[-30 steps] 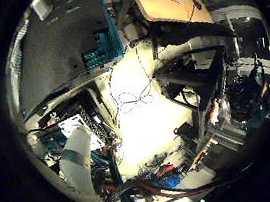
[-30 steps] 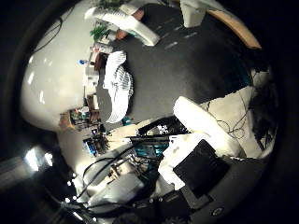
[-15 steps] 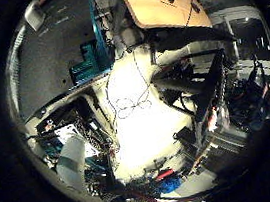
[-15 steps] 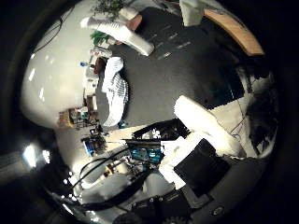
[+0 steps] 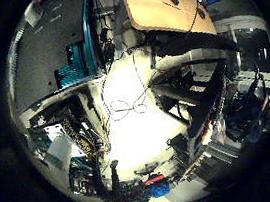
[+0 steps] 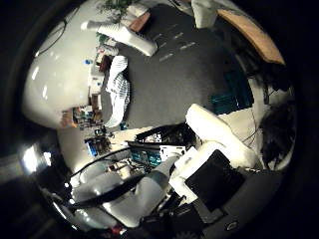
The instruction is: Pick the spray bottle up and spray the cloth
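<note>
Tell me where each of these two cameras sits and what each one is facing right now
Little finger side palm view: looks out at a wooden tabletop, a teal rack and pale floor; no part of the hand is clear.
Thumb side palm view: looks over dark carpet; the hand fills its lower part.
Shared: the teal rack and wooden tabletop.

You cannot make out a spray bottle or a cloth in either palm view. The small objects (image 6: 94, 67) clustered beside the dark floor (image 6: 174, 74) are too tiny to identify. The hand (image 6: 214, 164) shows only as white and black parts cut off by the edge, so you cannot judge its fingers. The wooden tabletop (image 5: 162, 6) runs out of view, and the shelves (image 5: 74, 135) blur together.
</note>
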Robot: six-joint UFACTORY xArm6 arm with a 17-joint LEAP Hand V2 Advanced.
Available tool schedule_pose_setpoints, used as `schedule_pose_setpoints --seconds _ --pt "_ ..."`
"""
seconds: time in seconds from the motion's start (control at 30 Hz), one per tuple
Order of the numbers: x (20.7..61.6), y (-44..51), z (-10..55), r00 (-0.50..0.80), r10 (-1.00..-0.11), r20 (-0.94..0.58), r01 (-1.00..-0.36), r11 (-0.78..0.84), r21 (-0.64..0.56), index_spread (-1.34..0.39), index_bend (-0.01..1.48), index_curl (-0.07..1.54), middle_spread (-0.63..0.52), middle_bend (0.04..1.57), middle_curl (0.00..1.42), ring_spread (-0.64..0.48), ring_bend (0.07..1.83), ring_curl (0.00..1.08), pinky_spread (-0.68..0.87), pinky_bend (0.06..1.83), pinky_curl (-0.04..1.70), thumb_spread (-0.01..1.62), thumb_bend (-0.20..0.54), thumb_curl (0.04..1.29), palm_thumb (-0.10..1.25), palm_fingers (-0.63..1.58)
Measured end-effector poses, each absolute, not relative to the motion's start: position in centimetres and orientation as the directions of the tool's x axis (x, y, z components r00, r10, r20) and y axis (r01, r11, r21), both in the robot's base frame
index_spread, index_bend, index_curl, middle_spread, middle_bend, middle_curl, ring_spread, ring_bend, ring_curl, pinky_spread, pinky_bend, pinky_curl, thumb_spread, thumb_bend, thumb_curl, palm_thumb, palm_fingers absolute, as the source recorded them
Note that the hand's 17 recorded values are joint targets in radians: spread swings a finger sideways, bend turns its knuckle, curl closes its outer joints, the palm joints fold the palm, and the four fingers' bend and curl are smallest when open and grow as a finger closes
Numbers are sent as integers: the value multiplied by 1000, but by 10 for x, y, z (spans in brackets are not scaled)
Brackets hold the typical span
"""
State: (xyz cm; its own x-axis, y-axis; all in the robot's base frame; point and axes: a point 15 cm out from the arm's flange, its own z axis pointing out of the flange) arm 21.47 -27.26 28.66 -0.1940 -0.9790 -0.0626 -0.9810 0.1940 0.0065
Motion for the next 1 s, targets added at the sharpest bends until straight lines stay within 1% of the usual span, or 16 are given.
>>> schedule_pose_setpoints --seconds 0.37,0.67,1.0 --pt "228 -298 309 -142 -990 4 -988 141 -55 -372 293 423 -25 197 343 54 185 171 339 183 239 1176 -16 349 786 343" --pt "237 -295 310 -115 -993 7 -992 114 -58 -387 289 421 -30 196 347 51 189 176 341 183 234 1183 -17 347 765 349" --pt "251 -282 308 -90 -996 -6 -994 90 -65 -371 240 415 -44 209 356 50 187 180 324 183 229 1186 -16 349 765 369"
